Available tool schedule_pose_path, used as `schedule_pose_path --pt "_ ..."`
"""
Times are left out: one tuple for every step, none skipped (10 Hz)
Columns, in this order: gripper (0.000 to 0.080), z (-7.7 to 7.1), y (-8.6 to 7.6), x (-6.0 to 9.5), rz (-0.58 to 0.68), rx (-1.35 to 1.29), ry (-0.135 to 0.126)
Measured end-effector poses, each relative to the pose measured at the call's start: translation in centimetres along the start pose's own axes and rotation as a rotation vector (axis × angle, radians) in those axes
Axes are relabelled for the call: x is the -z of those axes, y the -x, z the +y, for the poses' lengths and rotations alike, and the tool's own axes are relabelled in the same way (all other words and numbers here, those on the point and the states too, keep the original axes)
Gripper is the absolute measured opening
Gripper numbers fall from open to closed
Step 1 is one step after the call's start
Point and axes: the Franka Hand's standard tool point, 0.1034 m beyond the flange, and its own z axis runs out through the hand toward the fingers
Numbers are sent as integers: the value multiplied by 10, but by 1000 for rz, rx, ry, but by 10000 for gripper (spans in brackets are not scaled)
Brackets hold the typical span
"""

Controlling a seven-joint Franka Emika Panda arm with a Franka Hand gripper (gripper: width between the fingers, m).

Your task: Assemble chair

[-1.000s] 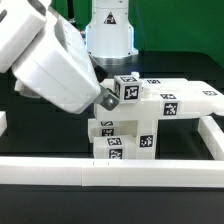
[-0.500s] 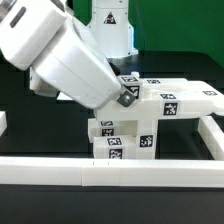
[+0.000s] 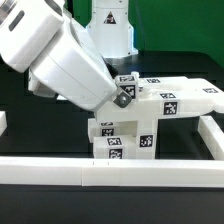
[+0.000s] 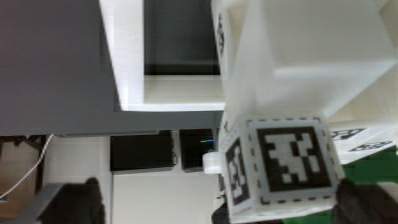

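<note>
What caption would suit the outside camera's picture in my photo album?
Robot gripper, jaws open, poised at a tagged block on the stacked white chair parts.

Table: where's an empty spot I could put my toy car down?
Bare black table shows between the chair parts and the rail stub at the exterior view's left, under the arm. Another patch lies between the parts and the rail at that view's right. The middle is crowded: stacked parts, the open gripper up close.

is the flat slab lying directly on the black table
No, the flat slab sits raised on top of the stacked tagged blocks, off the table.
</note>
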Motion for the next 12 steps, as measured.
schedule_pose_path --pt "649 0 0 0 0 -1 0" --pt "649 0 0 1 -2 -4 1" --pt "649 1 -1 3 -5 -6 3" --pt "649 3 -3 6 -9 -4 8" --pt "649 3 -4 9 -12 -2 10" --pt "649 4 -7 11 -16 -1 14" --pt "649 5 -8 14 -18 0 16" --pt "649 4 -7 13 -18 -3 16" --pt "649 4 -7 12 -17 -5 15" --pt "649 4 -6 12 -16 -5 14" --pt "649 3 -6 11 -16 -7 13" --pt "649 -5 -5 5 -18 -13 6"
